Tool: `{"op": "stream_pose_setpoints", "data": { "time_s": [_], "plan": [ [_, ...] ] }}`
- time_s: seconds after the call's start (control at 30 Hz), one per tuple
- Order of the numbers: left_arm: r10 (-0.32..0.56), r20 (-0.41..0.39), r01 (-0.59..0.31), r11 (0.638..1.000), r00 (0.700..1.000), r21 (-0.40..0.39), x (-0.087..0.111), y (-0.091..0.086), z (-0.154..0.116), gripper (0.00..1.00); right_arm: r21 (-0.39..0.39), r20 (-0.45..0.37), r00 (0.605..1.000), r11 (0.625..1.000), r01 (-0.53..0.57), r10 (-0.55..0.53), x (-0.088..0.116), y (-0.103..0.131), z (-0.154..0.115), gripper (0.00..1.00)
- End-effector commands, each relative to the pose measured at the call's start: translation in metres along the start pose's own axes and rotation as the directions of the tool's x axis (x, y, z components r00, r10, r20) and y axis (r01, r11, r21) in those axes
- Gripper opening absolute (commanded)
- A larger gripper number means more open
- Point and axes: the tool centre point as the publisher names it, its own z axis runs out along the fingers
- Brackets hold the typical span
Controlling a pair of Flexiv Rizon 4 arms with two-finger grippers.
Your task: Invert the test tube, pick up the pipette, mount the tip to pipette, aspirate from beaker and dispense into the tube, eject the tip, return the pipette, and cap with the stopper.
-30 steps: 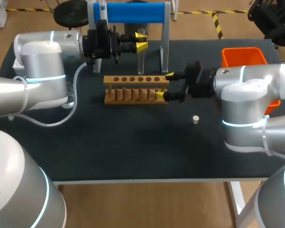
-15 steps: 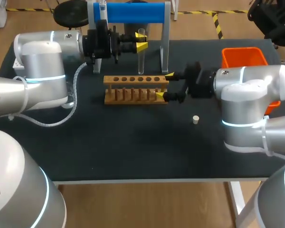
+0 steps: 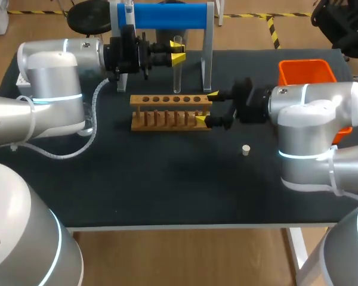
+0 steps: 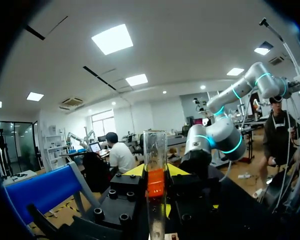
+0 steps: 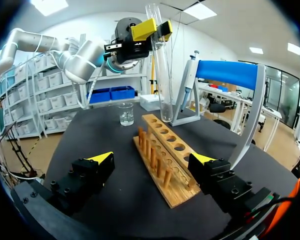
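The left gripper (image 3: 178,52) is clamped on the tube (image 3: 177,74), which it holds upright, mouth up, close behind the rack (image 3: 167,111). The right gripper (image 3: 206,107) is spread wide about the rack's right end, holding nothing. The stopper (image 3: 246,149) lies further right.

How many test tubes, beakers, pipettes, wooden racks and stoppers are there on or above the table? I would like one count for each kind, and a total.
test tube: 1
beaker: 1
pipette: 1
wooden rack: 1
stopper: 1
Total: 5
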Motion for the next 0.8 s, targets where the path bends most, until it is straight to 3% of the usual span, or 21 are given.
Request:
{"op": "stream_pose_setpoints", "data": {
  "time_s": [0.03,0.8],
  "plan": [
    [-0.004,-0.002,0.004,1.000,1.000,-0.007,0.000,0.000,0.000,0.00,-0.002,0.006,1.000,1.000,0.000,0.000,0.001,0.000,0.000,1.00],
    [-0.075,-0.003,0.075,0.997,0.997,-0.026,-0.015,0.022,0.007,0.00,-0.002,0.006,1.000,1.000,0.000,0.000,0.001,0.000,0.000,1.00]
  ]
}}
